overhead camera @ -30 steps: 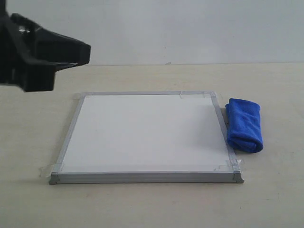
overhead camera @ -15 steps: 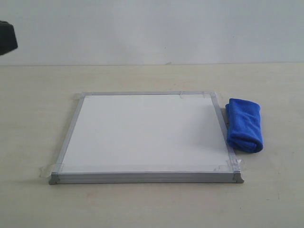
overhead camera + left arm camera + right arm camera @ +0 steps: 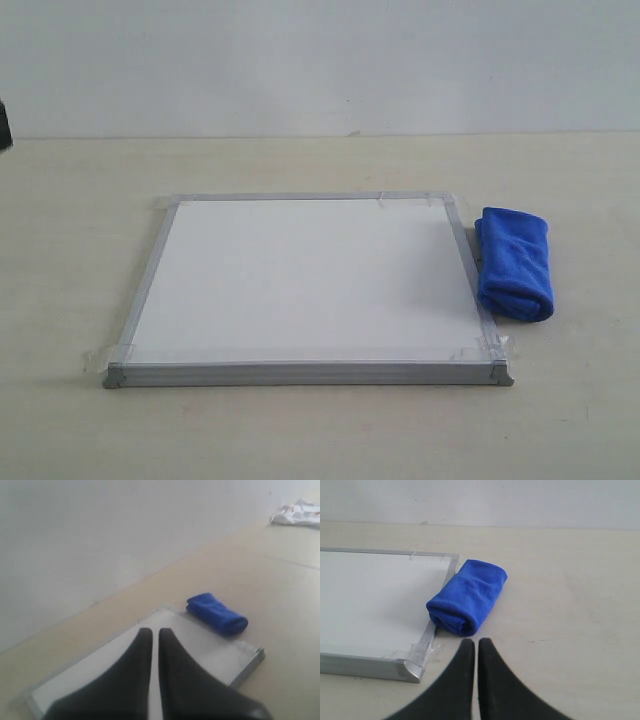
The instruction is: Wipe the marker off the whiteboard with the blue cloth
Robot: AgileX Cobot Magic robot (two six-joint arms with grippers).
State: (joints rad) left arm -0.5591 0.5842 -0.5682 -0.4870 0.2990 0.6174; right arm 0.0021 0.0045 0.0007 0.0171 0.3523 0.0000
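Observation:
The whiteboard (image 3: pixel 310 280) lies flat on the table, grey frame taped at its corners; its surface shows plain white and no red marker line is visible in any view. The blue cloth (image 3: pixel 515 262) lies rolled up against the board's right edge, also seen as the blue cloth (image 3: pixel 467 596) and the blue cloth (image 3: pixel 217 613). My left gripper (image 3: pixel 151 632) is shut and empty, held off the board (image 3: pixel 210 650). My right gripper (image 3: pixel 471 643) is shut and empty, held still above the table, back from the cloth and board. Neither gripper shows in the exterior view.
A dark bit of the left arm (image 3: pixel 4 125) shows at the exterior view's left edge. A crumpled white rag (image 3: pixel 297 514) lies far off on the table in the left wrist view. A pale wall (image 3: pixel 320 60) stands behind the table.
The left arm, large at the upper left a second ago, has withdrawn leftward almost out of the exterior view. Board and cloth have not moved.

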